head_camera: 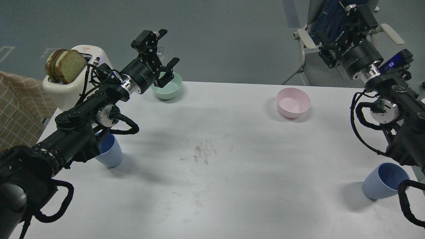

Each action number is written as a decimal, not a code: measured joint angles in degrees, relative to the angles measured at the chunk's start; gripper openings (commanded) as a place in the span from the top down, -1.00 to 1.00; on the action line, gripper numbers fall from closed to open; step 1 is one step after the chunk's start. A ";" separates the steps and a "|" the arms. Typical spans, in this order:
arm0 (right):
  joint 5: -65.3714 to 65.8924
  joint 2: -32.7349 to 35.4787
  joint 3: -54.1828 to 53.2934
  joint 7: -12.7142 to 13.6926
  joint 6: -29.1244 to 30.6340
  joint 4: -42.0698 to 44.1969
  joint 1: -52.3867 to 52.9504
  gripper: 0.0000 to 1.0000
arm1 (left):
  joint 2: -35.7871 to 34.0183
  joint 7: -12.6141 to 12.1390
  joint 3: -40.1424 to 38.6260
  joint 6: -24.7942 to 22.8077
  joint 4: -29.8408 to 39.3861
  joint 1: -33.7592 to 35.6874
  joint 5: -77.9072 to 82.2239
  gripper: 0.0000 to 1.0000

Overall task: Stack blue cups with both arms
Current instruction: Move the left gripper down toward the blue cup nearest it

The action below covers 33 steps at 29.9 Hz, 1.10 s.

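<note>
Nothing stacked yet: two matte light-blue plastic tumblers are standing well apart, one near-left [109, 152], one near-right [385, 181]. Left gripper [162, 53] is hovering far-left, spread wide, empty. Right gripper [335, 36] is raised far-right; opening unclear. Both grasps remaining.

Two upright blue cups [111, 154] [382, 182] stand well apart.

Two matte light-blue tapered plastic cups: one near left table edge [109, 154], one near right edge [383, 182]
Two round plastic bowls: one pale green [169, 88], one pink [293, 102]
One white toaster [71, 83] holding two brown bread slices [64, 65]
One white table [212, 159]
Two black jointed robot arms
</note>
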<state>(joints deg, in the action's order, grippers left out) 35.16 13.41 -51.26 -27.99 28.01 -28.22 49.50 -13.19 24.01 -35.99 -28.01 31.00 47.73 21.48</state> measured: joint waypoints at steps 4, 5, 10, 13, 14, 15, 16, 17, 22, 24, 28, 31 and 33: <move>-0.04 -0.47 -0.39 0.00 0.00 0.02 -0.42 -1.00 | 0.83 0.36 0.00 0.00 -0.01 -0.32 0.00 -0.96; -0.06 -0.52 -0.41 0.00 0.00 0.02 -0.44 -1.00 | 0.91 0.40 0.04 0.00 -0.01 -0.39 0.00 -0.96; -0.06 -0.57 -0.47 -0.01 0.00 0.02 -0.53 -1.00 | 0.94 0.23 0.12 0.00 -0.08 -0.57 0.00 -0.96; -0.05 -0.58 -0.47 -0.01 0.00 0.02 -0.67 -1.00 | 1.03 0.01 0.20 0.06 -0.12 -0.54 0.11 -0.96; -0.03 -0.62 -0.46 -0.01 0.00 0.02 -0.76 -1.00 | 1.03 -0.03 0.22 0.09 -0.18 -0.40 0.20 -0.96; -0.02 -0.70 -0.46 -0.01 0.00 0.02 -0.88 -1.00 | 0.93 -0.05 0.22 0.10 -0.24 -0.13 0.25 -0.96; -0.02 -0.79 -0.45 -0.01 0.00 0.02 -0.99 -1.00 | 0.78 -0.05 0.22 0.10 -0.28 0.10 0.32 -0.96; -0.01 -0.85 -0.44 -0.01 0.00 0.02 -1.07 -1.00 | 0.67 -0.05 0.22 0.11 -0.31 0.26 0.39 -0.96; -0.02 -1.55 -0.42 -0.01 0.00 0.02 -1.65 -1.00 | 0.94 -0.38 0.32 0.01 -0.25 1.83 0.77 -0.96; -0.12 -1.58 -0.48 -0.01 0.00 0.02 -1.99 -1.00 | 1.02 -0.42 0.33 0.01 -0.17 2.38 0.83 -0.96; -0.78 -1.51 -1.30 -0.01 0.00 0.02 -2.19 -1.00 | 1.23 0.14 0.39 0.01 -0.15 2.69 0.91 -0.96; -1.43 -1.48 -1.98 -0.01 0.00 0.02 -2.21 -1.00 | 1.60 0.49 0.39 0.01 -0.15 3.09 0.91 -0.96; -1.55 -1.46 -2.07 -0.01 0.00 0.03 -2.22 -1.00 | 1.65 0.57 0.39 0.01 -0.15 3.34 0.88 -0.96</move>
<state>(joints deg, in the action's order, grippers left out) 33.62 11.95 -53.33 -28.00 28.00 -28.19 47.29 -11.54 24.57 -35.59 -28.00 30.85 51.08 22.36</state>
